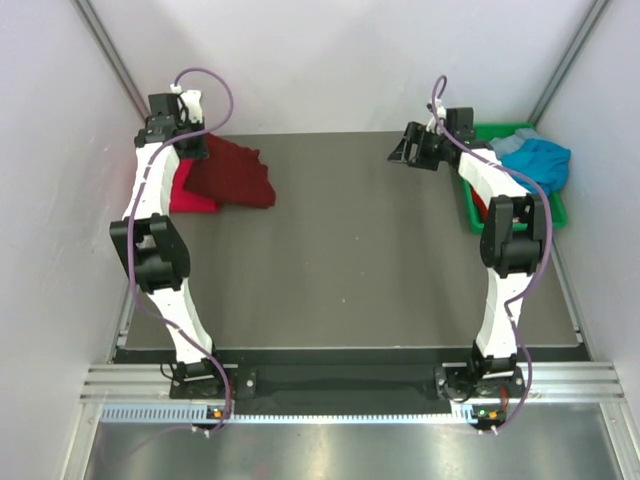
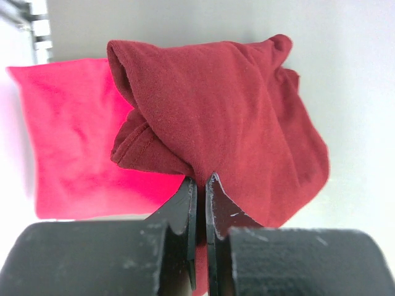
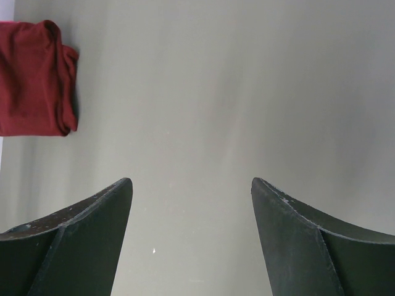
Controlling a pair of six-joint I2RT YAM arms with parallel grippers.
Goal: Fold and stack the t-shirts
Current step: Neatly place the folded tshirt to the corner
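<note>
A folded dark maroon t-shirt point(image 1: 232, 173) hangs from my left gripper at the table's far left, partly over a folded crimson red t-shirt point(image 1: 188, 196). My left gripper point(image 1: 190, 147) is shut on the far left edge of the maroon shirt point(image 2: 228, 117), its jaws pinching the cloth; the crimson shirt point(image 2: 68, 142) lies under it to the left. My right gripper point(image 1: 402, 150) is open and empty above bare table at the far right; the maroon shirt point(image 3: 34, 77) shows far off in its view. A teal-blue t-shirt point(image 1: 535, 160) sits bunched in the green bin point(image 1: 556, 212).
The green plastic bin stands at the far right edge of the dark table point(image 1: 360, 260), behind my right arm. White walls close in on both sides and the back. A metal rail point(image 1: 350, 385) runs along the near edge.
</note>
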